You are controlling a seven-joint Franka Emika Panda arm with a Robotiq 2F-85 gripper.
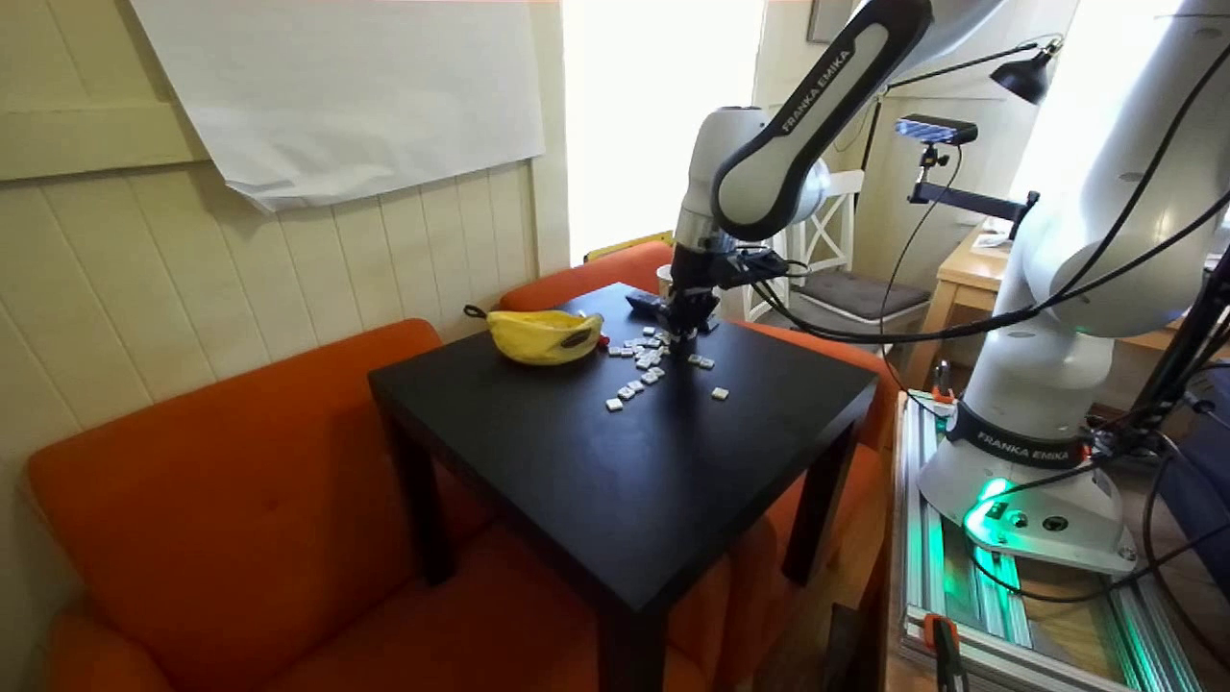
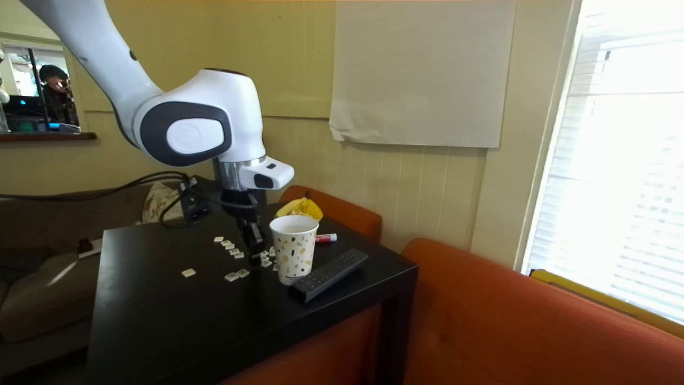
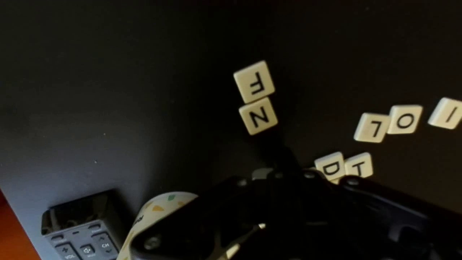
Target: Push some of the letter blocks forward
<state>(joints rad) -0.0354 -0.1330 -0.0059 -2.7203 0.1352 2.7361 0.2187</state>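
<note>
In an exterior view, a yellow bag like a banana (image 1: 543, 338) sat at the left of the dark table (image 1: 500, 413). A little red tube (image 2: 327, 238) lay near its right end. Then came the white letter blocks (image 1: 645, 363), in a messy heap. A tail of blocks ran out of the heap to the near left. On the far side were the remote (image 2: 331, 274) and the spotty cup (image 2: 294, 248).

Next to the right was the pincer (image 1: 683, 344), pointing down and very low. It looked narrow, its two sides squeezed together, and I saw nothing in it. The heap was just to its left, so close that I could not tell if they touched. Just right of the pincer were block N (image 3: 258, 116) and block F (image 3: 254, 82), side by side, with N closer to it. The last block (image 1: 720, 393) sat by itself, more to the near right.

The robot's foot (image 1: 1028, 481) was well off to the right, so I thought forward meant left. That put the heap in front of the pincer, ready for a push, but N and F behind it. Such a thin tip could slip between blocks and leave some behind.
</note>
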